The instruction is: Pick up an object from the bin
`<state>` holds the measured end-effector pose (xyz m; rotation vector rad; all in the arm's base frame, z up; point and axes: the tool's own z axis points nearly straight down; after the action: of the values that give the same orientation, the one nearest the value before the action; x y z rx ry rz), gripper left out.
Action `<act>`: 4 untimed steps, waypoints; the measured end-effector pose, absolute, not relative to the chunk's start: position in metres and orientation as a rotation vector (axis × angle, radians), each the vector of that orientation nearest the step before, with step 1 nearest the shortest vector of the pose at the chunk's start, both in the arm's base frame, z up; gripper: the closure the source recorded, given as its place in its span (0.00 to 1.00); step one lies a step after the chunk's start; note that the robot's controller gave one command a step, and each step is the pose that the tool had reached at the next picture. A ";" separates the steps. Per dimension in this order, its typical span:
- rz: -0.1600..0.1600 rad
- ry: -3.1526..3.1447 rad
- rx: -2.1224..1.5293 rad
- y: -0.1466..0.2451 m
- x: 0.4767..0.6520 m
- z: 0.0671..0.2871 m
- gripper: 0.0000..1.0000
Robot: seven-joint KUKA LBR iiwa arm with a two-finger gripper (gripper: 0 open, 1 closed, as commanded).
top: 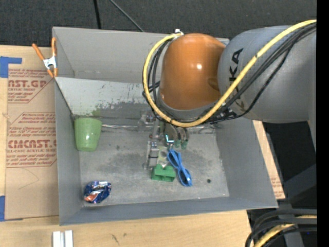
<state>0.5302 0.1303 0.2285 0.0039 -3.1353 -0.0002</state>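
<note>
Looking down in the camera view, the gripper [163, 157] hangs under the arm's orange cover over the middle of the grey bin [67, 138]. Its 2 fingers [152, 156] look spread apart, with nothing clamped between them. Just past the fingertips, toward the bin's near wall, lies a small green block [163, 174]. A blue looped strip [181, 171] lies just beside the block on its right, its long axis running diagonally from near the right fingertip down and to the right. The block seems the likelier target. It sits slightly ahead of the gap, so the coming move probably calls for a short shift toward the near wall before closing. 1 pale green cup [87, 133] and 1 crumpled blue wrapper [96, 191] lie well apart at the left.
</note>
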 end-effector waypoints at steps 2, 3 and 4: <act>-0.004 -2.802 1.416 0.227 0.498 0.068 0.00; -0.004 -2.806 1.413 0.227 0.498 0.069 1.00; 0.000 -2.804 1.443 0.220 0.530 0.167 1.00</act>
<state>0.5301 0.2203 0.1672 1.4432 -2.8040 0.0004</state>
